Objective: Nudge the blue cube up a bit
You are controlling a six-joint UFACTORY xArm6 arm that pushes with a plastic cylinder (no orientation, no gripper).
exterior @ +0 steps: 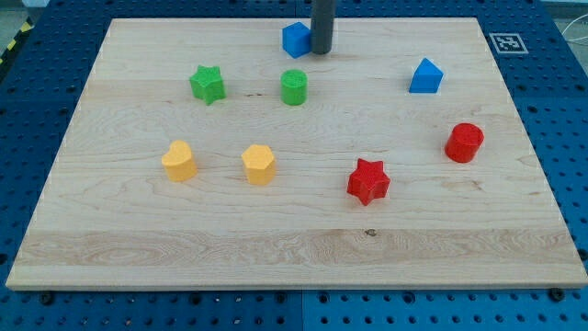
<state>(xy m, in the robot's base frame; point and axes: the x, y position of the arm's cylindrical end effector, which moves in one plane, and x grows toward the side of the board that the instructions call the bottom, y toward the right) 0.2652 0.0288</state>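
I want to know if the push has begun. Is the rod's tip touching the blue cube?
Cannot tell. In the camera view my tip sits right against the blue cube on its right side, with no visible gap, but the rod overlaps the cube's edge, so contact isn't plainly shown.

- Pale wood-grain surface (303,248).
- Two blue blocks: blue cube (295,39), blue wedge-like block (424,77).
- Green star (208,85), green cylinder (294,87).
- Two yellow blocks (179,161) (259,165).
- Red star (368,181), red cylinder (465,142).
- Dark grey rod (322,23).
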